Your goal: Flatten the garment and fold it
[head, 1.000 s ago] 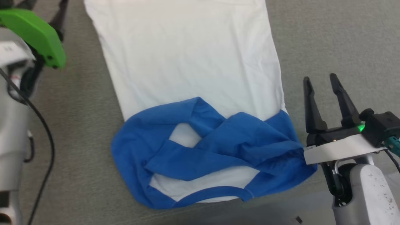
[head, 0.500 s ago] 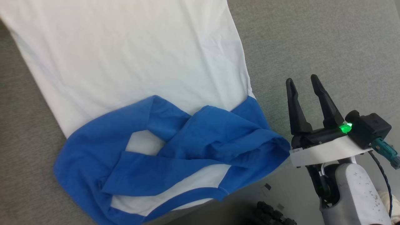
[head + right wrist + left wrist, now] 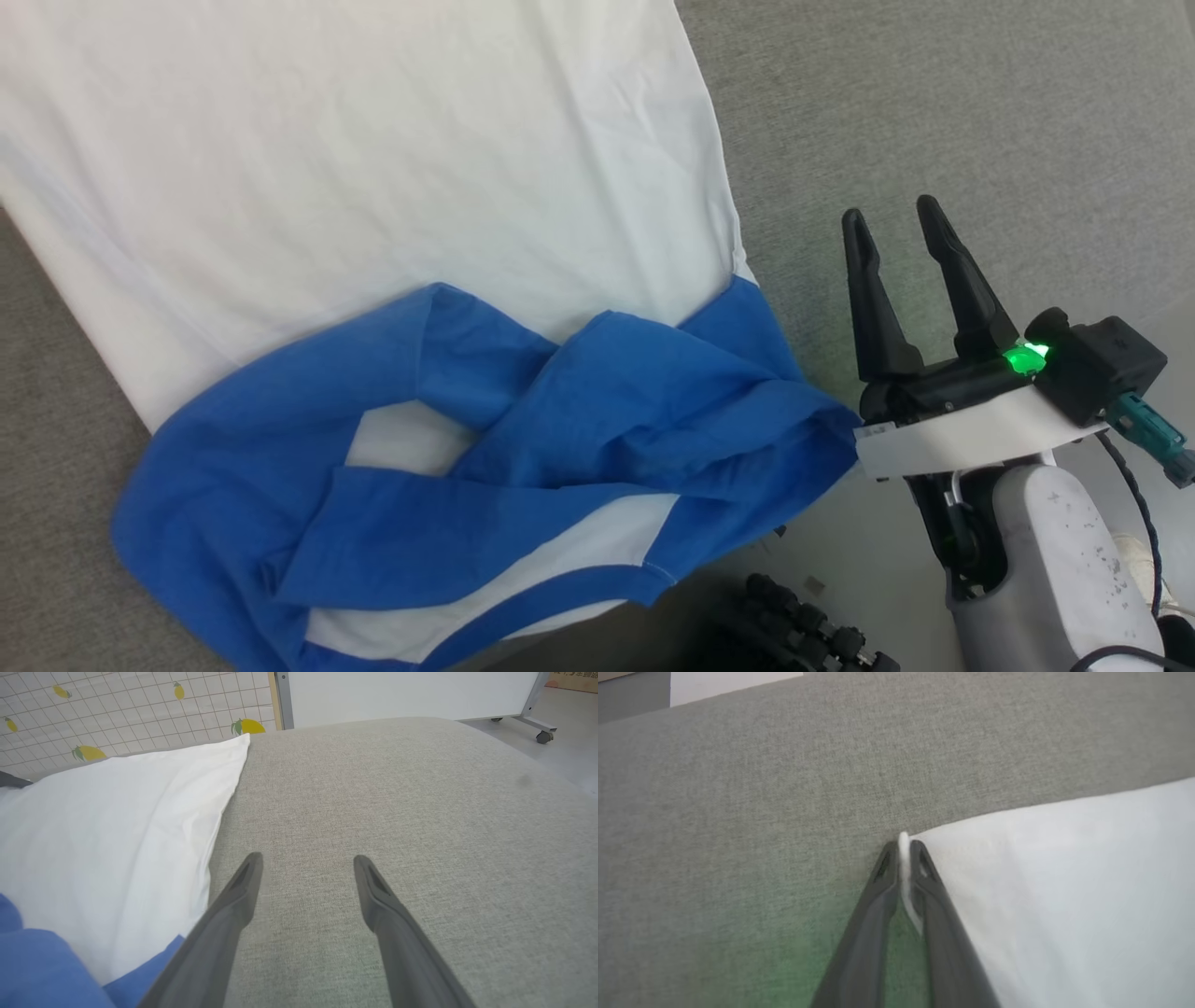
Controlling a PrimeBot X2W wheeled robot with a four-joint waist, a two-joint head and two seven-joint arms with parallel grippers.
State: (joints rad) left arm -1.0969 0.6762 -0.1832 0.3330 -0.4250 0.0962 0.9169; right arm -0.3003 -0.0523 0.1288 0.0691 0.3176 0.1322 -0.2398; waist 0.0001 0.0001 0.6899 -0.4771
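Garment (image 3: 1064,896) corner between left jaws (right jaws apart)

A wide grey woven-fabric surface (image 3: 420,812) in an evenly lit room.
Beyond its far edge we see a white-tiled wall printed with yellow lemons (image 3: 140,700), a white flat panel in a grey metal frame (image 3: 397,690) on a small dark castor (image 3: 542,736), and pale smooth floor (image 3: 567,751).
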